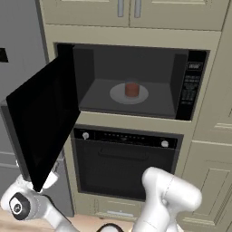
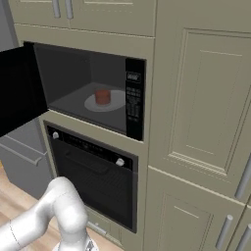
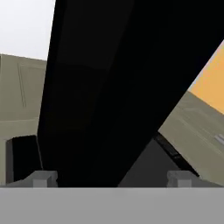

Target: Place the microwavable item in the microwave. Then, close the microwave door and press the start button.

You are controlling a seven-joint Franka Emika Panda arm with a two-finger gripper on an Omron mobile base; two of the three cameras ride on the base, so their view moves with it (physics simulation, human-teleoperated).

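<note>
The reddish-brown microwavable item (image 1: pixel 131 89) (image 2: pixel 102 96) stands upright on the round grey turntable (image 1: pixel 118 95) inside the microwave (image 1: pixel 195 86) (image 2: pixel 134 98). The microwave door (image 1: pixel 43 124) (image 2: pixel 17 93) (image 3: pixel 109 87) hangs swung out to the left, wide open. My gripper (image 1: pixel 49 178) (image 3: pixel 113 178) is low at the door's bottom outer corner, partly hidden behind it. In the hand view the two fingertips (image 3: pixel 43 178) stand wide apart, open, with the door's black face close in front of them and nothing held.
A black oven (image 1: pixel 124 163) (image 2: pixel 93 176) with knobs sits directly under the microwave. Beige cabinet fronts (image 2: pixel 201 98) surround both. A grey fridge side (image 1: pixel 18 68) stands behind the open door on the left.
</note>
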